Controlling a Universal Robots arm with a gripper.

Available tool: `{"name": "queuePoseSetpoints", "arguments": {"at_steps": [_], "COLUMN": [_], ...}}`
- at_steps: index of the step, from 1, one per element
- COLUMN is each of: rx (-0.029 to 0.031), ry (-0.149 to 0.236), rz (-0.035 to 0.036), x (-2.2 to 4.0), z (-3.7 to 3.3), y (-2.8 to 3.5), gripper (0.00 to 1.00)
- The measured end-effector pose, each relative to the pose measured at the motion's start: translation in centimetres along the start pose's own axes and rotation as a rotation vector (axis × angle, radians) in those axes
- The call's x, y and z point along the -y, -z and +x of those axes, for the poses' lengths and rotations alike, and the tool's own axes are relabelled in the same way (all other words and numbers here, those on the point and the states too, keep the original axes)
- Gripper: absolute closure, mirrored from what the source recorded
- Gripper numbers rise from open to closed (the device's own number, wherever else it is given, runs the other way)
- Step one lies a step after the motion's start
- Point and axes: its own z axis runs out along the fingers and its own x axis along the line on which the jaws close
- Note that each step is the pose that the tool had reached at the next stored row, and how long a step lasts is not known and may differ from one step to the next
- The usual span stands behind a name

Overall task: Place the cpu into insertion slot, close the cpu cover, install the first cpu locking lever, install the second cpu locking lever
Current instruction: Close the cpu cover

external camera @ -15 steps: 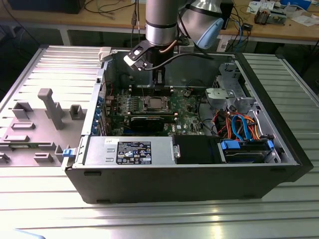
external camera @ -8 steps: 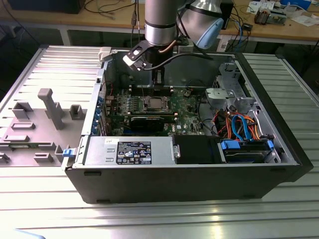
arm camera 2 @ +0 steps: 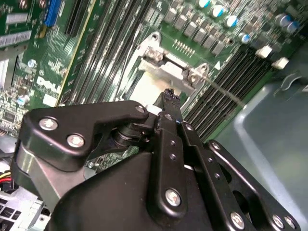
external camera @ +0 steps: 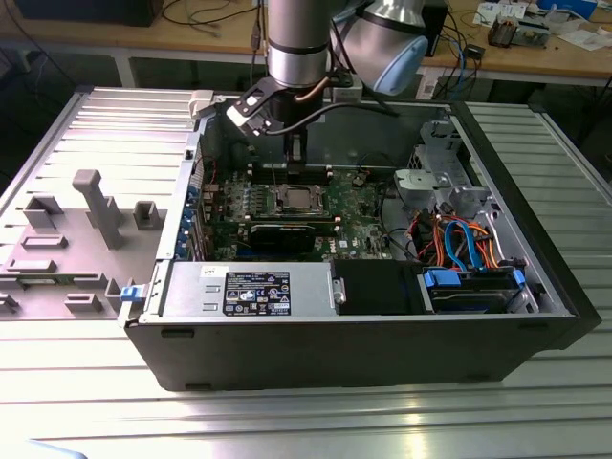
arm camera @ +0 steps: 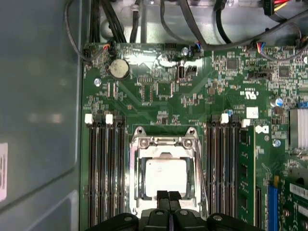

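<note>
In the exterior view, a ribbed metal table (external camera: 287,421) carries an open computer case (external camera: 382,344) at its middle. A grey moulded fixture (external camera: 67,239) lies flat at the case's 9 o'clock, just beside it.

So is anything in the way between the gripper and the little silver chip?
Nothing visible is. The gripper hangs right at the edge of the cpu, which lies flat on the board with the cpu cover framing it. No cable or part crosses between them.
</note>
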Motion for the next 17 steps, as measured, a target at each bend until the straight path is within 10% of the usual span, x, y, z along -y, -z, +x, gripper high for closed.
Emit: {"name": "queuePoseSetpoints", "arguments": {"at_steps": [17], "rx": [-0.0001], "ry": [0.002], "rz": [0.0000], "x": [1.13], "z": [0.05], "y": [-2.18], "gripper": [0.89]}}
